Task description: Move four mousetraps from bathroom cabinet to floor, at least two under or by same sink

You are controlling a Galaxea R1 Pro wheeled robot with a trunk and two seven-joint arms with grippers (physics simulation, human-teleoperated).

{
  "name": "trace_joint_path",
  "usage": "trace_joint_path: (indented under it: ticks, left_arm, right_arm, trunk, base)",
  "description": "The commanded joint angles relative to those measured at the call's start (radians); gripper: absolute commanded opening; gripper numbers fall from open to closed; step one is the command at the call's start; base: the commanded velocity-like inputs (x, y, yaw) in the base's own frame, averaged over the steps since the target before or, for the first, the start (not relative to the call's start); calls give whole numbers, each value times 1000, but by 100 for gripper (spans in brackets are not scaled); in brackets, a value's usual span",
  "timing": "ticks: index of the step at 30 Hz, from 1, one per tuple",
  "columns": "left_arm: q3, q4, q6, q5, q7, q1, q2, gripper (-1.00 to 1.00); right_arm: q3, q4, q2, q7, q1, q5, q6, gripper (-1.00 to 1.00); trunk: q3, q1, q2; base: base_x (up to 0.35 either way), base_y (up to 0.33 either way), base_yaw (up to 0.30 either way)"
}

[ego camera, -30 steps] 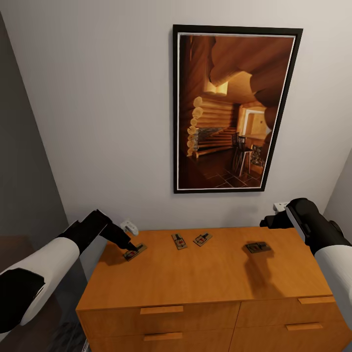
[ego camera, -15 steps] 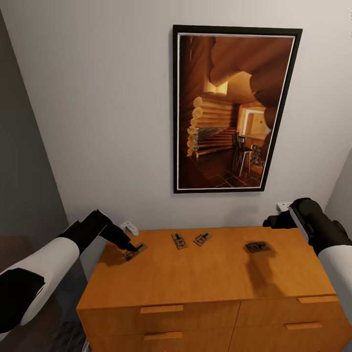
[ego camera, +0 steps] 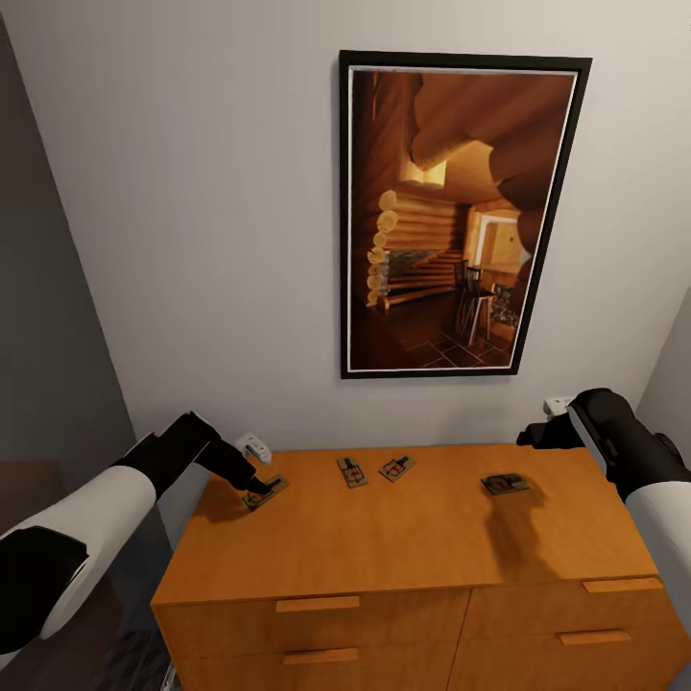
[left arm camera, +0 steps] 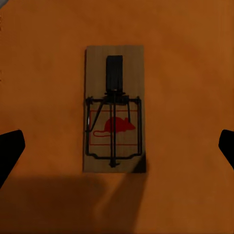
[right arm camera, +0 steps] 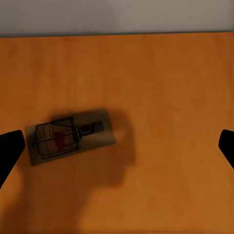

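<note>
CHANGE: right arm drifts slightly right, left arm static | LEFT end effector (left arm camera: 117, 146): released, straddling far-left mousetrap (ego camera: 265, 492) | RIGHT end effector (right arm camera: 117, 146): released above right mousetrap (ego camera: 506, 484) | All four traps on cabinet (ego camera: 403, 547) surface; no grasp yet.

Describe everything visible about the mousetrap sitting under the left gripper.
The leftmost mousetrap is a thin, flat rectangular board of pale wood, lying flat near the cabinet top's left rear corner. It carries a dark wire frame, a black block at one end and a red mouse printed on the board. The left gripper hangs right over it with fingers spread wide on either side, not touching it. The arm's shadow falls across one end.
</note>
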Motion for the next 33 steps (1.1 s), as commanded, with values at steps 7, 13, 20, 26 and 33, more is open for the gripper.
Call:
trace_joint_path:
  ticks: [7,13,20,26,33]
  left_arm:
    - [0,-1,6,-6,-5,-1,0,100]
    - [0,-2,6,-7,-3,-1,0,100]
    - [1,-3,6,-7,4,-1,0,100]
    - [1,-3,6,-7,7,-1,0,100]
    - [1,-3,8,-7,6,-1,0,100]
  right_arm:
    - [4,-1,-1,3,-1,2,4,100]
    - [5,-1,-1,3,-1,2,4,100]
    - [5,-1,-1,3,-1,2,4,100]
    - [5,-2,-8,3,-1,2,4,100]
    - [5,-2,-22,3,-1,2,4,100]
  trunk:
    - [-2,0,-1]
    - [-2,0,-1]
    - [-2,0,-1]
    - [-8,8,-15]
    - [-30,35,-64]
  base:
    - [-1,0,0]
    - [0,0,0]
    - [0,0,0]
    - [0,0,0]
    - [0,0,0]
